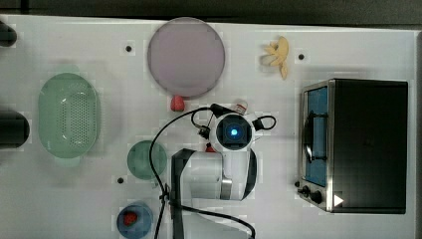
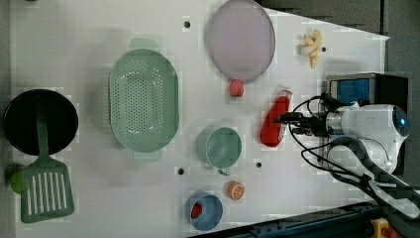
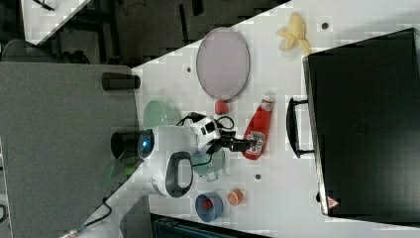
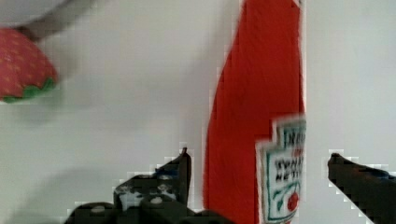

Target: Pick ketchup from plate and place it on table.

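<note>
Wrist view: my hand [image 4: 259,175] is spread open, fingers either side of the ketchup [image 4: 261,107], which lies flat on the white worktop [image 4: 130,116], off the plate [image 2: 240,38]. It looks light, soft, matte fabric; I'd grip mid-body.

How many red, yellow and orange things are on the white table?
Red: 3 (slim red ketchup bottle, red strawberry beside the round lilac plate, red strawberry in the small blue bowl)
Yellow: 1 (peeled yellow banana)
Orange: 1 (round orange slice)
Total: 5
</note>
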You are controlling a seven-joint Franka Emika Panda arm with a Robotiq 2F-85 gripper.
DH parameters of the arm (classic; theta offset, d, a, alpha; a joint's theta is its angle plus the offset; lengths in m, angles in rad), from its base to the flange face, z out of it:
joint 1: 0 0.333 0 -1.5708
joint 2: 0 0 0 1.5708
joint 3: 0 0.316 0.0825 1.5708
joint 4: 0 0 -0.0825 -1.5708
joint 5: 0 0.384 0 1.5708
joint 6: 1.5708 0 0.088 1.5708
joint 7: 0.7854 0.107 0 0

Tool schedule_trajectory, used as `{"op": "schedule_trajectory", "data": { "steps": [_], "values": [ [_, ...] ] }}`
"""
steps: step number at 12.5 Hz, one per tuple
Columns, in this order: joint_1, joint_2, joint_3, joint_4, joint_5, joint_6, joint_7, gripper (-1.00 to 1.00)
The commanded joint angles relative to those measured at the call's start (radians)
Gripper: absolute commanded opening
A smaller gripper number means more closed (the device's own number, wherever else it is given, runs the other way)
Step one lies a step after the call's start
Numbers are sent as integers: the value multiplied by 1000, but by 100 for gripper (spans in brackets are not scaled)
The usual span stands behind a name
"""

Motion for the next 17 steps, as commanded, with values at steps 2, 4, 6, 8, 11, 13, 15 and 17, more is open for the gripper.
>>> {"op": "schedule_trajectory", "data": {
  "steps": [2, 4, 6, 8, 11, 13, 15, 17],
  "values": [
    [3, -187, 2, 75, 1, -81, 174, 100],
    [8, -250, 2, 131, 1, -219, 252, 100],
    [9, -296, 2, 209, 2, -361, 284, 100],
    [9, -326, 1, 303, 2, -460, 298, 100],
    [8, -335, -1, 452, 2, -660, 343, 100],
    [8, -332, -1, 540, 2, -773, 388, 100],
    [8, -329, -1, 610, 2, -854, 398, 100],
    [7, -328, -2, 656, 1, -961, 398, 100]
  ]
}}
